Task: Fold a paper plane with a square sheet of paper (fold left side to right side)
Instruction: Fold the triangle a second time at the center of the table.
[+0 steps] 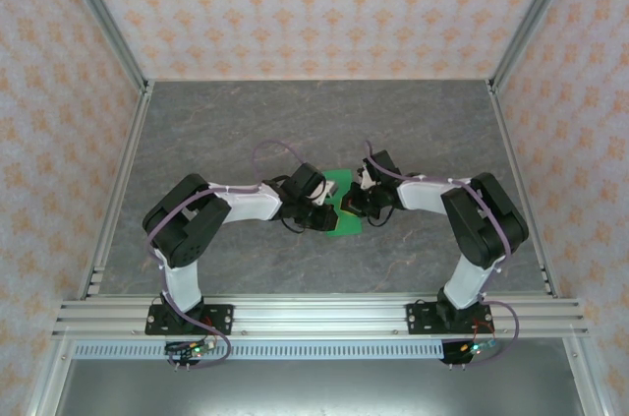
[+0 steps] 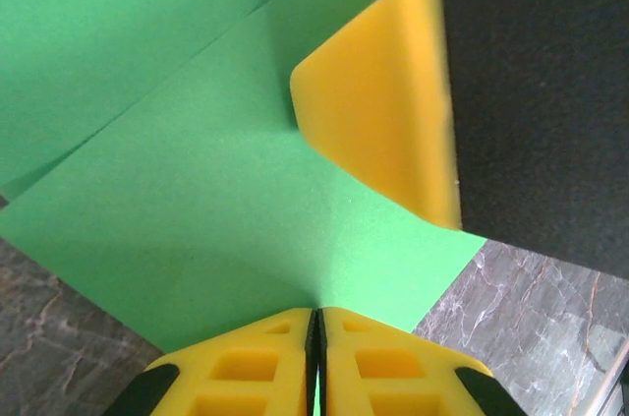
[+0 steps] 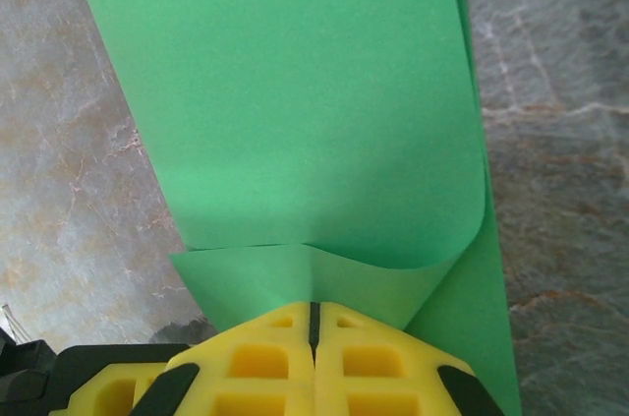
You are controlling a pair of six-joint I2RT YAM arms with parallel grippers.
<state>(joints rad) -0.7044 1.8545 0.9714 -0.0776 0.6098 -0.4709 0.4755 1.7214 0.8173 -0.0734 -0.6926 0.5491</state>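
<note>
Grey marbled table (image 1: 246, 121) — left claw (image 2: 314, 316) and right claw (image 3: 314, 308) both clamp the green sheet (image 3: 295, 91) (partly folded).

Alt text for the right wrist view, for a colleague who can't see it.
The right claw, its yellow fingers closed together at bottom centre, appears to pinch the near edge of the green sheet of paper. The sheet's top layer curls over at its right side, above a grey marbled table.
</note>
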